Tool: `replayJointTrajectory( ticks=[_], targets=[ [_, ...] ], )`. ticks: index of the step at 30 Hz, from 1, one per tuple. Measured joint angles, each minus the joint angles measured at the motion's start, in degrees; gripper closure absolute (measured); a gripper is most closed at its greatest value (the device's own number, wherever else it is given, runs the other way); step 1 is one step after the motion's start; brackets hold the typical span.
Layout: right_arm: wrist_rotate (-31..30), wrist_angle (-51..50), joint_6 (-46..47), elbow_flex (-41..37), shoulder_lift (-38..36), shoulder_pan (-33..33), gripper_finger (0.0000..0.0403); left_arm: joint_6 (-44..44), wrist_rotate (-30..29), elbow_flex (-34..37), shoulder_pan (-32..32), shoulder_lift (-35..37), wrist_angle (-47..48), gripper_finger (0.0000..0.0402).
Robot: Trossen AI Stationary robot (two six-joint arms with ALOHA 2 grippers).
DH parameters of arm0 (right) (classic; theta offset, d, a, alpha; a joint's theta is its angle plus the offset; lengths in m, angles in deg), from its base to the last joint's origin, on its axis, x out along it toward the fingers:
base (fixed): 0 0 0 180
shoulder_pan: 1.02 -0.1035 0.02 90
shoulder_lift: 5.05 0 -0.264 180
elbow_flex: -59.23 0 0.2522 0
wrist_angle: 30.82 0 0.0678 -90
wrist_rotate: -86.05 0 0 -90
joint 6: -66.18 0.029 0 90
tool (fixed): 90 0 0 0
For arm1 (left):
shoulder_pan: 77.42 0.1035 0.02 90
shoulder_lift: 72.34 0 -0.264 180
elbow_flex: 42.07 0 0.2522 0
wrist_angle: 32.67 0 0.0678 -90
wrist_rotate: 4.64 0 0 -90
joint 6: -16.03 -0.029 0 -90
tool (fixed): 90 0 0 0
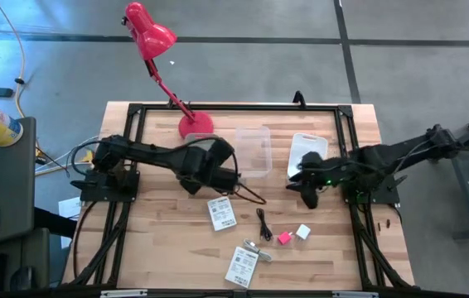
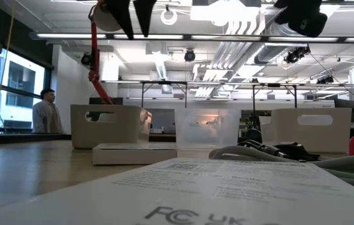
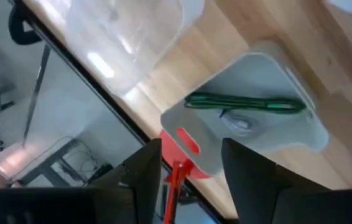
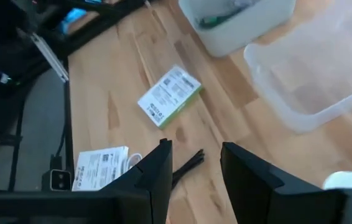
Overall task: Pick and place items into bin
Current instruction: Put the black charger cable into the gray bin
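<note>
The right gripper [image 4: 191, 163] hangs spread and empty above the black cable [image 4: 187, 167]; the limp cable could slip the closing fingers; the left gripper [image 3: 191, 165], also spread, waits over the bin [image 3: 250, 124] holding the bundled green cable [image 3: 244, 103].

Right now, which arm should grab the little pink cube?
Probably the right. In the high view the right gripper hangs nearer the pink cube, open and empty. The left gripper sits farther off, by the clear bin.

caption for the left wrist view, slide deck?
Left gripper open, facing the grey bin with a bundled green cable inside, clear bin beside it.
</note>
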Motion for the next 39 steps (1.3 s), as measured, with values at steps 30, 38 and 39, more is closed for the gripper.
replayJointTrajectory(
  ticks=[30,38,39],
  targets=[
    [-3.19,-2.43,9.10,-0.07,8.45,-8.41,0.0275,12.06,18.75,18.50,-1.84,32.35,-26.97,0.0257],
    [0.16,-1.37,16.81,-0.04,14.24,-10.01,0.0275,5.98,14.32,18.61,-2.32,27.40,-24.10,0.0257],
    [0.45,-0.38,17.58,-0.05,15.72,-10.12,0.0275,5.73,14.32,18.61,-2.38,27.36,-23.54,0.0257]
  ],
)
